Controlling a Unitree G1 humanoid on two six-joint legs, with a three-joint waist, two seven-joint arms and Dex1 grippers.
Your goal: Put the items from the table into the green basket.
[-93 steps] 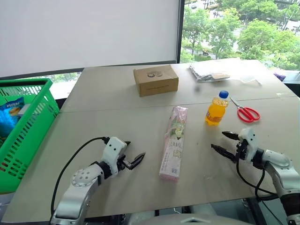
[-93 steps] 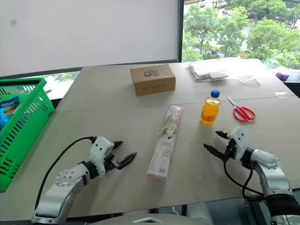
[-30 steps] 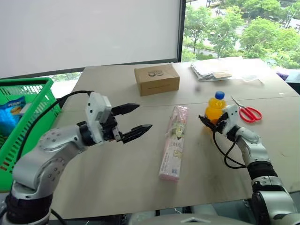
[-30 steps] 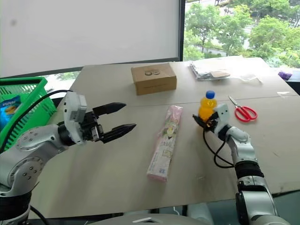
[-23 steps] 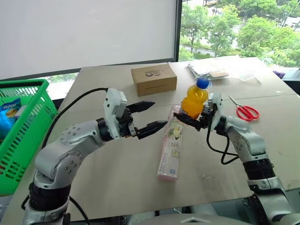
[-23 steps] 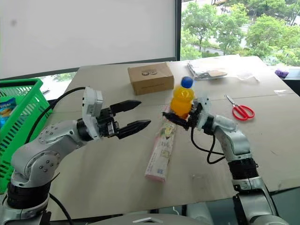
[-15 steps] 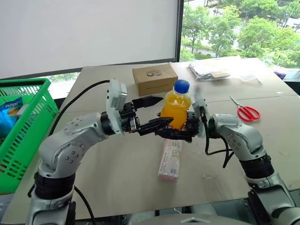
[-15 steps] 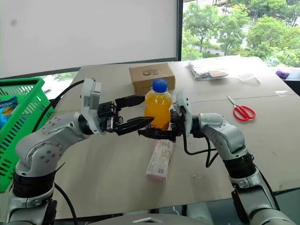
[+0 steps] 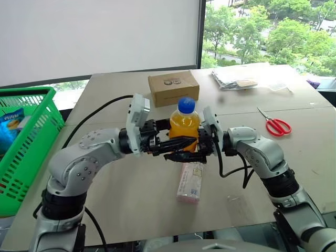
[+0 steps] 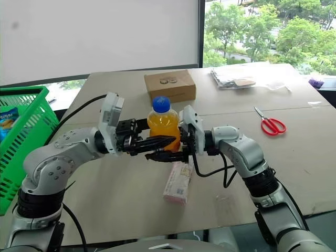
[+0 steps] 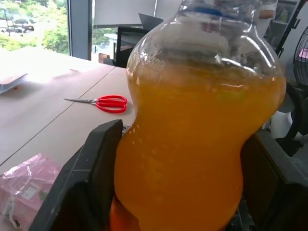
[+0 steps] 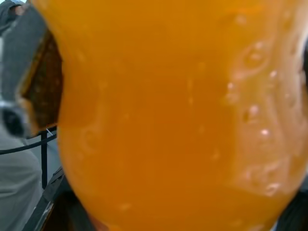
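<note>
The small bottle of orange drink with a blue cap is held upright in the air above the table, between my two grippers. My right gripper is shut on its lower body from the right. My left gripper comes in from the left, and its fingers press both sides of the bottle. Orange liquid of the bottle takes up the right wrist view. The pink snack packet lies flat on the table just below the grippers. The green basket stands at the table's left edge.
A cardboard box sits behind the bottle. Red scissors lie to the right, and clear plastic bags at the far right back. A blue packet lies in the basket.
My right gripper lifted the bottle off the table and carried it left, toward the middle. My left gripper rose, moved right to meet it, and closed its fingers onto the bottle.
</note>
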